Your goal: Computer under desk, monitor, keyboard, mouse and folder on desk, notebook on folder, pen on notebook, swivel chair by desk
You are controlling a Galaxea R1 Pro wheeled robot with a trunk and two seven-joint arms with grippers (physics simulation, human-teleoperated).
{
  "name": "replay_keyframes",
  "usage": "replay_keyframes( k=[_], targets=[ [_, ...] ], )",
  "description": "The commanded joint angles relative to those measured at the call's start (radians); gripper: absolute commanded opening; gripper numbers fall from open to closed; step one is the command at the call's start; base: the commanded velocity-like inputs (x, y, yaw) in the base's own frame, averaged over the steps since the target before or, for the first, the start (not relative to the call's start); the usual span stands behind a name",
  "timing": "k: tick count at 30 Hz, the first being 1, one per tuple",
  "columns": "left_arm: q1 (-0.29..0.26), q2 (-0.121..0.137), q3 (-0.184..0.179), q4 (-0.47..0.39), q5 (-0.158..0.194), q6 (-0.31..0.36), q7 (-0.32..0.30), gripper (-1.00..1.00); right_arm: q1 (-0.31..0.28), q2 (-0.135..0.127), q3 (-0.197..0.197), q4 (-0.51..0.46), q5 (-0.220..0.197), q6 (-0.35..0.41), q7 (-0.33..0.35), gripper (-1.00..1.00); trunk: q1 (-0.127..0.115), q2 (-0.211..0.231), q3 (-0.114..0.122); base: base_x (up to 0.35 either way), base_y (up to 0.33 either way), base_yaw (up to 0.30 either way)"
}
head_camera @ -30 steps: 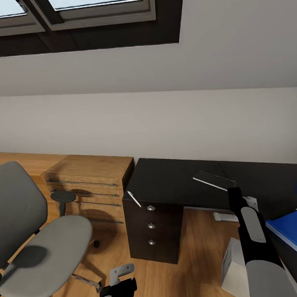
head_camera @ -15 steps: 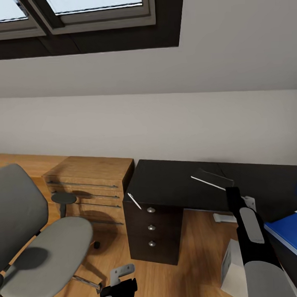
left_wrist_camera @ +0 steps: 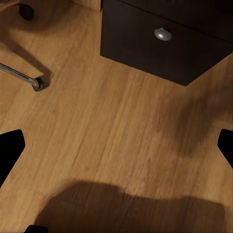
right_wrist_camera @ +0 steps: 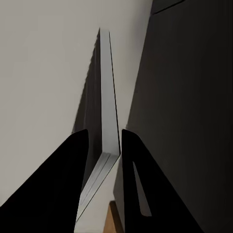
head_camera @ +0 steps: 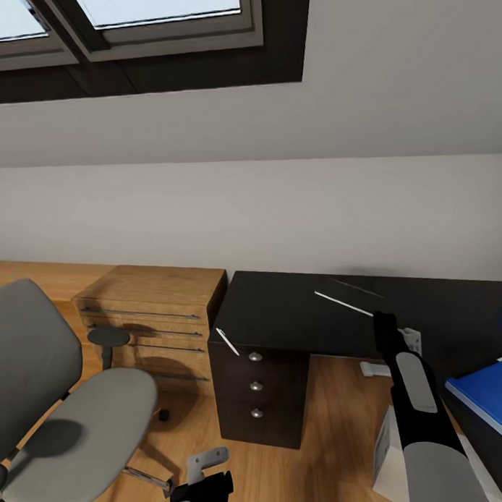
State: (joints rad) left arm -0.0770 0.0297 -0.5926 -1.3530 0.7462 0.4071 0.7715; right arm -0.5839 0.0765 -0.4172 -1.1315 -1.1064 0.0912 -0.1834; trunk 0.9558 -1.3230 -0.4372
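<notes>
While the head view looks over the desk [head_camera: 296, 307], the right gripper [head_camera: 380, 325] at 4 o'clock pinches the notebook [head_camera: 343, 303] by one end, tilted above the black top; the folder [head_camera: 491, 394] lies at 3 o'clock, the swivel chair [head_camera: 68, 402] at 8.

Right wrist view: both fingers [right_wrist_camera: 80, 165] clamp the notebook's [right_wrist_camera: 108, 116] thin edge.

Left wrist view: the left gripper [left_wrist_camera: 116, 148] hangs wide apart and empty over the floor [left_wrist_camera: 97, 126].
</notes>
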Motion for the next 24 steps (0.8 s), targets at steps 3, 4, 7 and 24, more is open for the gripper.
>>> replay_keyframes(
  k=[3,4,7,24],
  targets=[
    [-0.001,0.001,-0.002,-0.002,0.005,0.002,0.008,1.00,-0.001,0.001,-0.004,0.003,-0.007,0.007,-0.003,-1.00,0.000,-0.001,-0.002,0.000,0.000,-0.028],
    [-0.001,0.001,-0.002,-0.002,0.005,0.002,0.008,1.00,-0.001,0.000,-0.004,0.004,-0.007,0.007,-0.003,-1.00,0.000,-0.001,-0.002,0.000,0.000,-0.056],
    [-0.001,0.001,-0.002,-0.002,0.005,0.002,0.008,1.00,-0.001,0.001,-0.005,0.006,-0.007,0.006,-0.004,-1.00,0.000,-0.001,-0.004,0.000,0.000,-0.101],
    [-0.001,0.001,-0.001,-0.002,0.005,0.002,0.008,1.00,-0.001,0.002,-0.005,0.021,-0.004,0.004,-0.001,-1.00,0.000,-0.001,-0.006,0.000,0.000,-0.013]
  ],
)
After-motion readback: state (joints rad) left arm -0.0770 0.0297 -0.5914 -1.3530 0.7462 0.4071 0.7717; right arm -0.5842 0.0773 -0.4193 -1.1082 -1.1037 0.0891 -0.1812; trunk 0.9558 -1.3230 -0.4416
